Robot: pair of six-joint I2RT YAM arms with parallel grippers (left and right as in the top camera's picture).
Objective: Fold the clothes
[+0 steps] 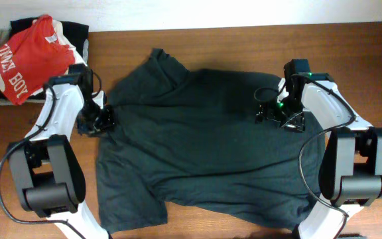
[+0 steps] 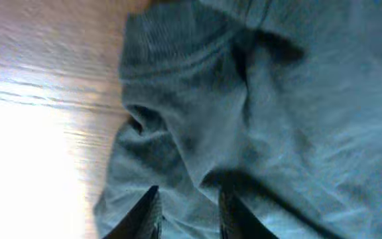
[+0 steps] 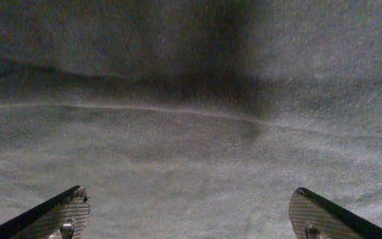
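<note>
The black T-shirt (image 1: 204,139) lies spread flat on the wooden table (image 1: 231,40), plain side up with no logo showing. My left gripper (image 1: 105,119) is at its left sleeve. In the left wrist view its fingers (image 2: 188,202) are close together with nothing between them, above the dark fabric (image 2: 277,113). My right gripper (image 1: 268,113) hovers over the shirt's upper right part. In the right wrist view its fingers (image 3: 188,206) are wide open and empty just above flat fabric (image 3: 191,79) crossed by a seam.
A red shirt with white "BOY" lettering (image 1: 28,56) lies on a pile of other clothes at the back left corner. Bare wood (image 2: 38,133) shows left of the sleeve. Both arm bases (image 1: 48,176) stand at the near edge.
</note>
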